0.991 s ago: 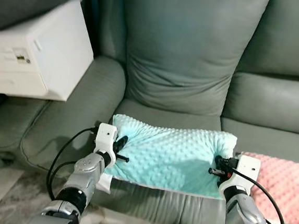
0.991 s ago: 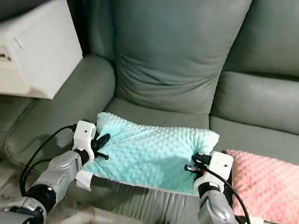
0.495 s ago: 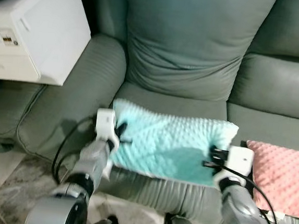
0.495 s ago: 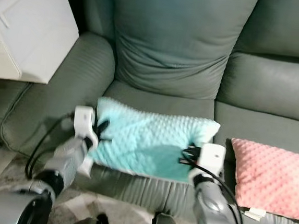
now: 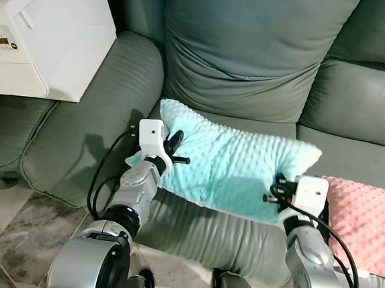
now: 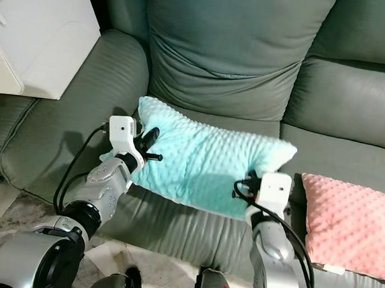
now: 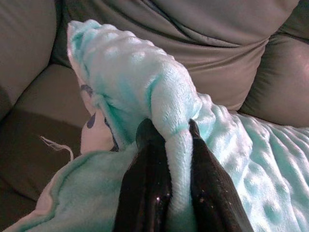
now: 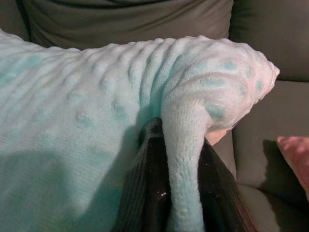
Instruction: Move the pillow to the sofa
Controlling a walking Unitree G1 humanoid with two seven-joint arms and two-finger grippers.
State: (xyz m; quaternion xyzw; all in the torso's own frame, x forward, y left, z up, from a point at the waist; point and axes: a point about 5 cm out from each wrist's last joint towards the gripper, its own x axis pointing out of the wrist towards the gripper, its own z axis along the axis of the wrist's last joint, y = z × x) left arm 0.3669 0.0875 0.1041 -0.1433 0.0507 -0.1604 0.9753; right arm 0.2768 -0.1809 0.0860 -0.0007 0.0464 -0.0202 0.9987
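Bumpy, soft mint pillow (image 5: 238, 165) is pinched at both ends, left gripper (image 7: 166, 145) and right gripper (image 8: 176, 145) squeezing folds of it over the grey sofa (image 5: 253, 62).

Both arms reach forward, left gripper (image 7: 166, 159) and right gripper (image 8: 178, 164) pinched closed.

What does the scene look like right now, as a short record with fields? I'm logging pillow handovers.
carried item: mint pillow, dotted fabric
left hand: shut on a fold at one end of the pillow
right hand: shut on a fold at the other end
pillow position: over the sofa seat, in front of the back cushion
nearby: pink pillow on the seat to the robot's right; white appliance to its left
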